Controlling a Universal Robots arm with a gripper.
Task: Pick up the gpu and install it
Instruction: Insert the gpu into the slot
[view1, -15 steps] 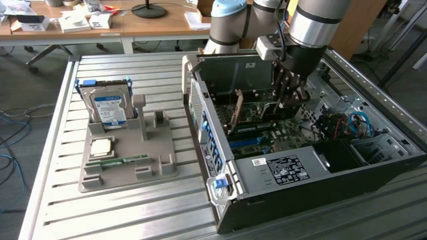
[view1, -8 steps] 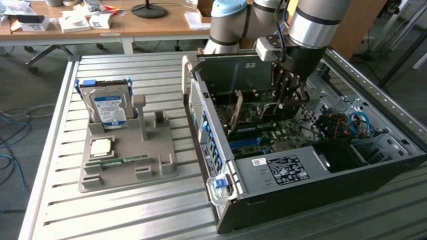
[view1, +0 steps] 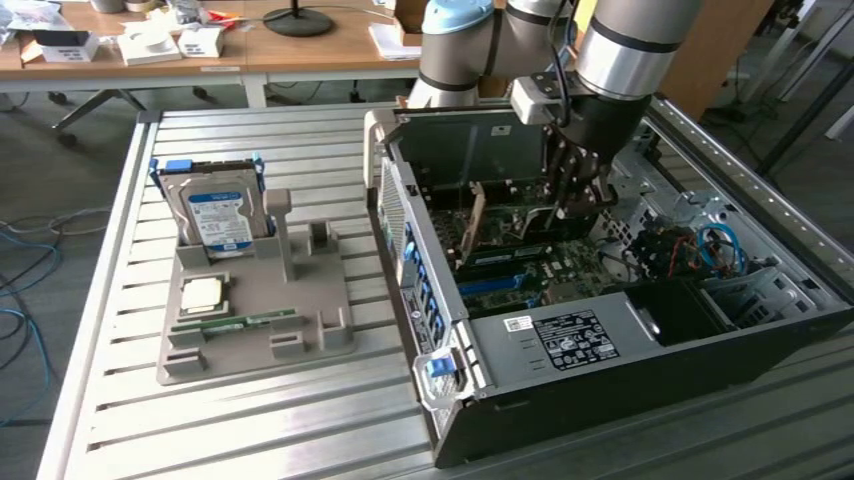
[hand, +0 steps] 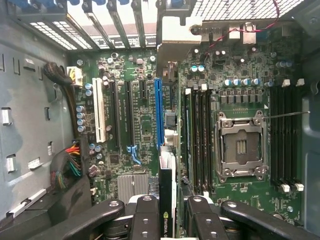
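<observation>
My gripper (hand: 168, 215) is shut on the gpu (hand: 167, 170), which shows edge-on between the two black fingers (hand: 146, 212) with a green logo on its near end. The card stands upright over the motherboard, alongside the long blue slot (hand: 158, 110), and its far end reaches toward the metal rear slot covers. I cannot tell whether its edge is seated in the slot. In the exterior view the gripper (view1: 583, 205) is lowered inside the open computer case (view1: 601, 335), above the motherboard.
An open CPU socket (hand: 239, 145) and rows of memory slots (hand: 197, 140) lie beside the card. Cable bundles (hand: 67, 167) sit by the case wall. On the table, a grey holder (view1: 254, 335) carries a hard drive (view1: 220, 215), a CPU (view1: 203, 293) and a memory stick (view1: 247, 322).
</observation>
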